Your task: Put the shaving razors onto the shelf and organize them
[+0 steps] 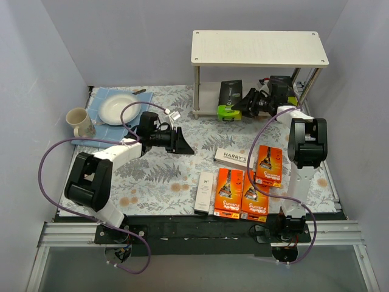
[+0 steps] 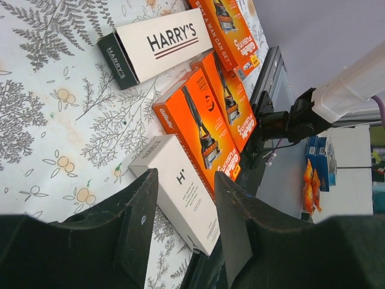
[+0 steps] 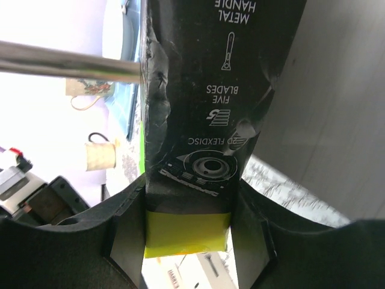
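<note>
right gripper (image 3: 187,201): I see it clamping black razor box (image 3: 204,90) under shelf (image 1: 258,48) top board | left gripper (image 2: 183,205): half-spread, empty, front-left of shelf | orange razor boxes (image 1: 229,191): in front of shelf

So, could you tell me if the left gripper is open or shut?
Open and empty: the left gripper has its fingers apart, only the white box on the table showing between them.

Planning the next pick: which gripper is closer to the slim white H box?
Left. The left gripper hangs open just beyond the white H box; the right gripper is away at the shelf, gripping a black box.
</note>
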`<state>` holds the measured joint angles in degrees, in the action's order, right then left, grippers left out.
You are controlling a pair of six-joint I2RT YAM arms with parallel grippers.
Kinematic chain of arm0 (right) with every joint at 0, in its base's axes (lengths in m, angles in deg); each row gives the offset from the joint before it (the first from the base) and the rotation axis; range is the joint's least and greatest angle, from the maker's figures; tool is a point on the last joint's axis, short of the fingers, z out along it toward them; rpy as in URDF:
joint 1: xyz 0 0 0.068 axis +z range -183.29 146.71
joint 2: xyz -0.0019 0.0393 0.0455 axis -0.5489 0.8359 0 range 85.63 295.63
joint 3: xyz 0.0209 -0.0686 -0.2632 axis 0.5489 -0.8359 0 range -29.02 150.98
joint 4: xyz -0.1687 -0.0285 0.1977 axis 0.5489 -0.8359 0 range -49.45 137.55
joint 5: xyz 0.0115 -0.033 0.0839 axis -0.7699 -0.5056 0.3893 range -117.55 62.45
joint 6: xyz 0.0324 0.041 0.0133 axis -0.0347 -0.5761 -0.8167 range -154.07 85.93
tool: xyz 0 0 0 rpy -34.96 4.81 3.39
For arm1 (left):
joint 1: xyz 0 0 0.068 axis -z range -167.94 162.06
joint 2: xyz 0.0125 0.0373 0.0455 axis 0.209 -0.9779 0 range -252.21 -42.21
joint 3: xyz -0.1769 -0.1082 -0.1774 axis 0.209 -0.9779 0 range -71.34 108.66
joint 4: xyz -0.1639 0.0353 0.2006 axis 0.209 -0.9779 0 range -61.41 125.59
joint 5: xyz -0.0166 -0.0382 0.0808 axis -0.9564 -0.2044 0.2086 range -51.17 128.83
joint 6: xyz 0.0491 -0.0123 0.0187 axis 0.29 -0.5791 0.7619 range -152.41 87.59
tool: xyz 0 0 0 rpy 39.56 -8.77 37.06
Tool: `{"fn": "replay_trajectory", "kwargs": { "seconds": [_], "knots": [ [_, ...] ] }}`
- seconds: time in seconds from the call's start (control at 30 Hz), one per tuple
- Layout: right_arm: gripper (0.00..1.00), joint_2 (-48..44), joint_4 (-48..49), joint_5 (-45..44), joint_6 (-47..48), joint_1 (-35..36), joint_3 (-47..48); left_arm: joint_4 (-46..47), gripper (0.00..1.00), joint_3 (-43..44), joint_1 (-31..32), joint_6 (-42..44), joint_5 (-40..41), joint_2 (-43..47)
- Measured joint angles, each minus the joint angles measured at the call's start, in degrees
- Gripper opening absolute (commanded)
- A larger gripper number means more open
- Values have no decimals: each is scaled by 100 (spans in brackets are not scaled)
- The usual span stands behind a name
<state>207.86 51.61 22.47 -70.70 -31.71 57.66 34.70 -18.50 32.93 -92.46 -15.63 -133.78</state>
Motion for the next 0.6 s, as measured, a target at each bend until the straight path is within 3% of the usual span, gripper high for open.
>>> {"fn": "replay_trajectory", "kwargs": {
  "seconds": [0.1,0.27,0.3,0.33,0.6],
  "knots": [
    [56,140,-13,-46,98,-13,234,63,42,55,111,-20,0,-70],
    [77,195,-203,-264,369,-31,551,227,42,330,330,-66,61,-299],
    [94,195,-216,-313,420,-52,603,267,42,382,361,-70,72,-343],
    [99,195,-219,-352,476,-79,636,282,41,424,385,-85,81,-369],
    [99,13,-282,-586,811,-363,411,461,42,529,490,-142,184,-433]
  ]
}}
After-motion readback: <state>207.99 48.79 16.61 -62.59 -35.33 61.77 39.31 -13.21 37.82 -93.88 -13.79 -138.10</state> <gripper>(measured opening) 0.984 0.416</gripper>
